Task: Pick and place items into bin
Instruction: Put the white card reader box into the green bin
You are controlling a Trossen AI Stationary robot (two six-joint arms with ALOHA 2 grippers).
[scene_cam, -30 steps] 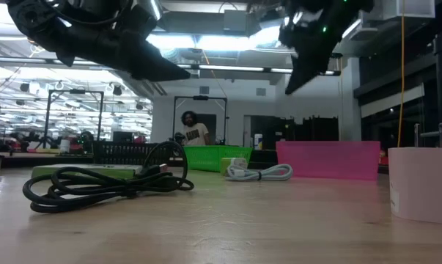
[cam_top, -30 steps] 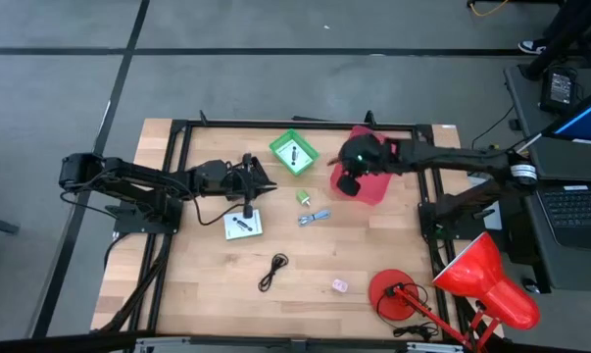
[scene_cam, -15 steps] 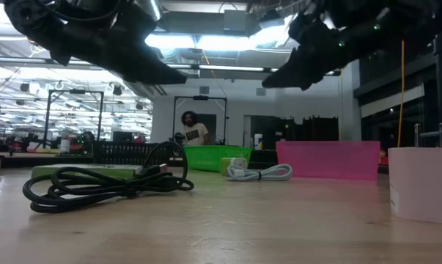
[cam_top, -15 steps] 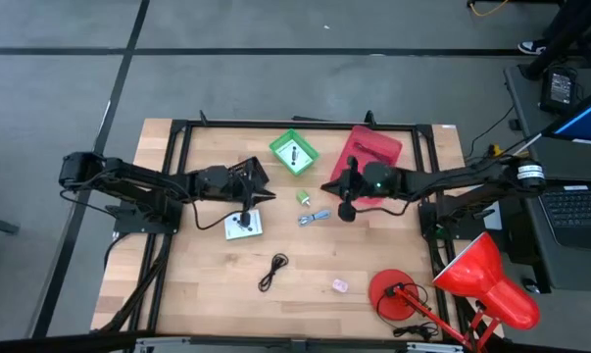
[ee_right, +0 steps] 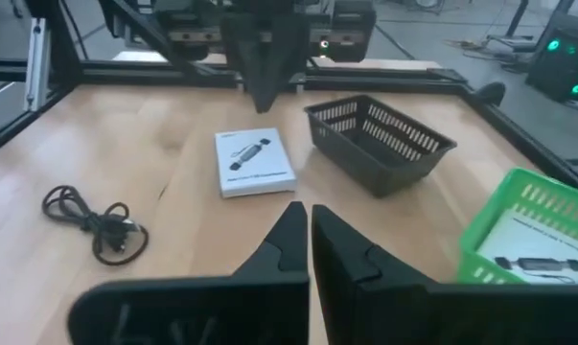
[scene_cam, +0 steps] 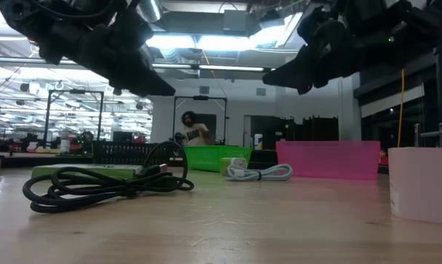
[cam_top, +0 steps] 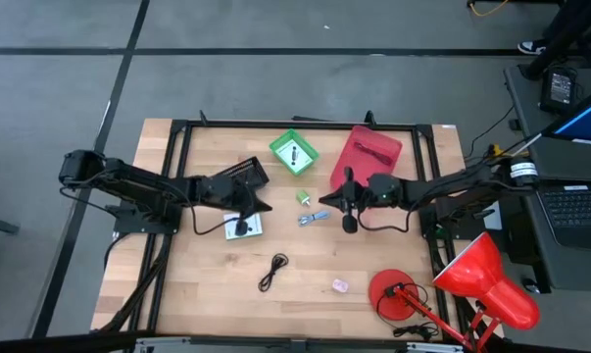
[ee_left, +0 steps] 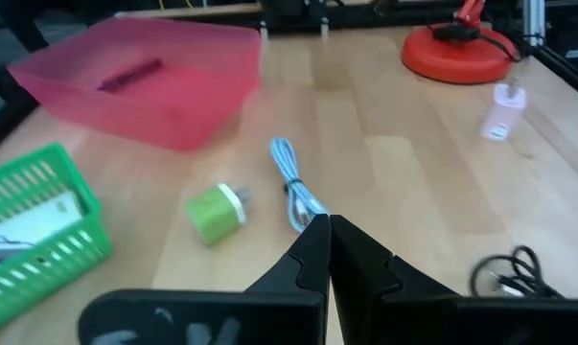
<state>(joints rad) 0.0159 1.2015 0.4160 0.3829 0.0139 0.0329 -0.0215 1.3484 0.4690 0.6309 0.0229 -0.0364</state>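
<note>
Moved: right tool (cam_top: 321, 201) is now hanging closed over worktop (cam_top: 207, 284), off the pink bin (cam_top: 369, 157).
Left tool (cam_top: 266, 206): closing fully, empty.
Card (cam_top: 242, 226): lying white, black-marked.

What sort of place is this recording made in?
Probably a robotics lab or workshop hall: a framed wooden table on a grey taped floor, ceiling strip lights, other metal rigs and a person behind.

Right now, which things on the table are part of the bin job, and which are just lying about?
Job: white card, black cable, green piece, blue-grey cable, pink piece, green bin, pink bin, black basket.
Lying about: red desk lamp.
</note>
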